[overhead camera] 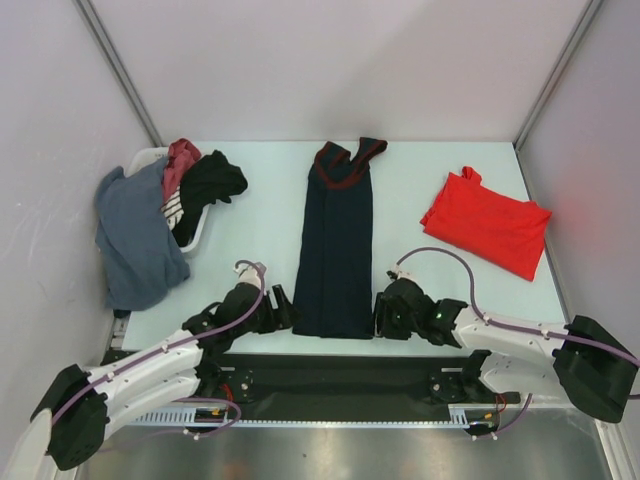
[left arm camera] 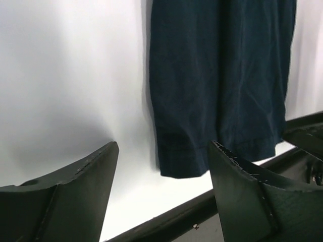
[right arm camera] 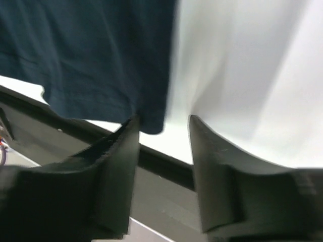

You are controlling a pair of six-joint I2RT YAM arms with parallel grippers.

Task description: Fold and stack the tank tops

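Note:
The navy tank top [overhead camera: 336, 245] lies flat in a long narrow strip down the middle of the table, its maroon-trimmed neck at the far end. My left gripper [overhead camera: 284, 308] sits at the near left corner of its hem and my right gripper [overhead camera: 381, 316] at the near right corner. In the left wrist view the left gripper [left arm camera: 164, 144] stands open and the hem corner [left arm camera: 184, 156] lies ahead between its fingers. The right gripper [right arm camera: 164, 118] is narrower but open, with the hem corner [right arm camera: 151, 123] against its left fingertip. The red tank top [overhead camera: 487, 222] lies folded at the right.
A white basket [overhead camera: 148, 158] stands at the far left. A grey garment [overhead camera: 135, 235] drapes over its side, and black [overhead camera: 210, 180] and pinkish [overhead camera: 181, 157] clothes lie in it. The table's dark front rail [overhead camera: 340, 375] runs just on the near side of both grippers.

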